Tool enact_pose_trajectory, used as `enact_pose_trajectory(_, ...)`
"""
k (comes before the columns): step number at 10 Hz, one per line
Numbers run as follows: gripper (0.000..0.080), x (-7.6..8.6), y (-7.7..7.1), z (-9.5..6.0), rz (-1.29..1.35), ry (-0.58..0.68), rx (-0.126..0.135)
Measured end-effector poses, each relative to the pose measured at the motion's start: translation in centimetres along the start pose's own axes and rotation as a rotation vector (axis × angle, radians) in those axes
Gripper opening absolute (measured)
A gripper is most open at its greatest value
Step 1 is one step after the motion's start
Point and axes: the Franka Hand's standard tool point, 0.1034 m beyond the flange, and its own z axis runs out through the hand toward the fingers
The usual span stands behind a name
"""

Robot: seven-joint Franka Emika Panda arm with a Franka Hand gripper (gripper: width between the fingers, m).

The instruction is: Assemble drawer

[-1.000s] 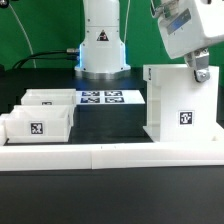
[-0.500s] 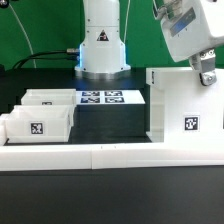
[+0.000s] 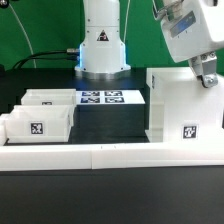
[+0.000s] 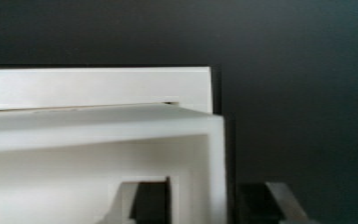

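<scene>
No words, numbers or brand names are legible in either view.

- Housing [image 3: 170, 105]: one black-and-white square tag [image 3: 189, 131] on the face below the gripper [image 3: 207, 78].
- Front tray [image 3: 20, 130]: one square tag [image 3: 38, 128], well apart from the gripper.
- Marker board [image 3: 101, 98]: four square tags.
- Robot base [image 3: 101, 55]: triangular sign [image 3: 101, 37], content unreadable.

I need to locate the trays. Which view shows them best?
The exterior view: both trays sit whole at its left. The wrist view shows neither, only the housing wall held in the gripper.
</scene>
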Motion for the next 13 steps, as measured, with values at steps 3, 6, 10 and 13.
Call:
enact_pose_trajectory(3, 0.0575, 0.0, 0.0, 0.0, -0.003, 0.000, 0.000)
enact_pose_trajectory(6, 0.0646, 0.0, 0.0, 0.0, -0.007, 0.000, 0.000)
enact_pose_trajectory(10, 0.0648, 0.1, 0.0, -0.3, -0.061, -0.002, -0.002)
enact_pose_trajectory(13, 0.0648, 1.0, 1.1, -4.3, -0.193, -0.006, 0.009)
